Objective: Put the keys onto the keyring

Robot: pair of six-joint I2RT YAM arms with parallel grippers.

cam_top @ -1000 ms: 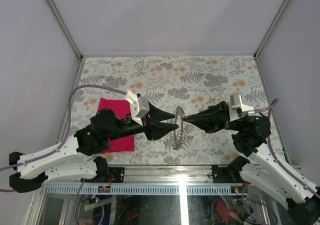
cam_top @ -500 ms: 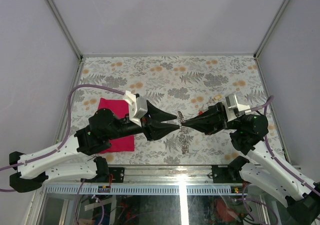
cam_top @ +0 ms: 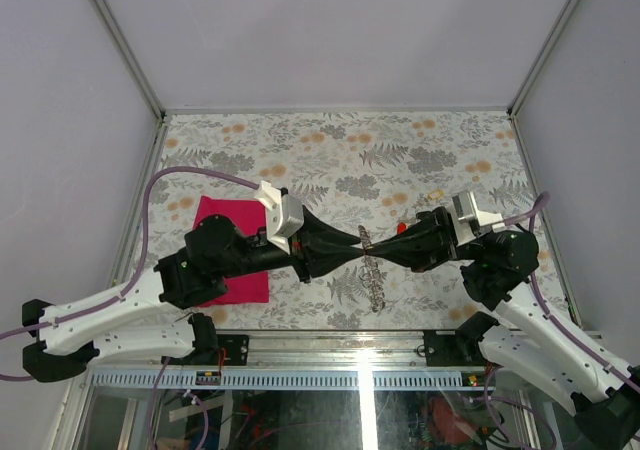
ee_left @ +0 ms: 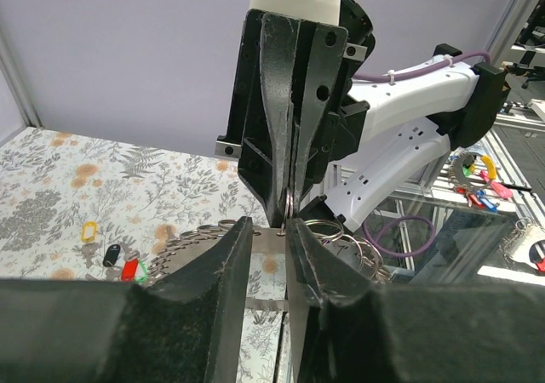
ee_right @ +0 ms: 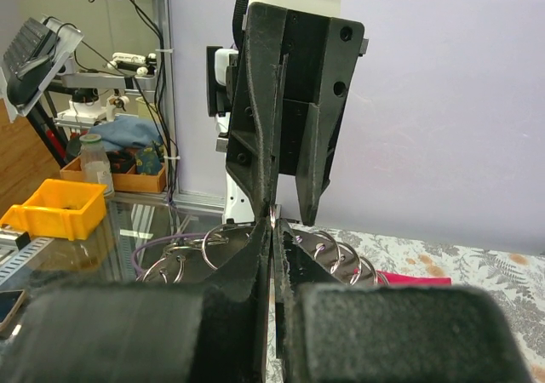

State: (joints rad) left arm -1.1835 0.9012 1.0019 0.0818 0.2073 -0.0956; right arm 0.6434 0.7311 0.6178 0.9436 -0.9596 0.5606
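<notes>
The keyring (cam_top: 376, 285) is held as a silvery loop between both grippers above the table. It is a metal band (ee_left: 183, 245) carrying several split rings (ee_right: 223, 237). My right gripper (cam_top: 370, 253) is shut on one split ring at its tips (ee_right: 272, 228). My left gripper (cam_top: 357, 253) faces it tip to tip. Its fingers (ee_left: 238, 238) stand a narrow gap apart at the band, with nothing clearly clamped. The keys lie on the table: red (ee_left: 129, 269), black (ee_left: 111, 254) and a yellow tag (ee_left: 88, 230). The red one also shows in the top view (cam_top: 401, 228).
A magenta cloth (cam_top: 225, 220) lies flat on the floral table under the left arm; it also shows in the right wrist view (ee_right: 417, 278). White walls enclose the table on three sides. The metal rail runs along the near edge (cam_top: 330, 342).
The left gripper's partly open jaws have narrowed to a small gap. The keyring is still a loop, now turned nearly edge-on to the top view.
</notes>
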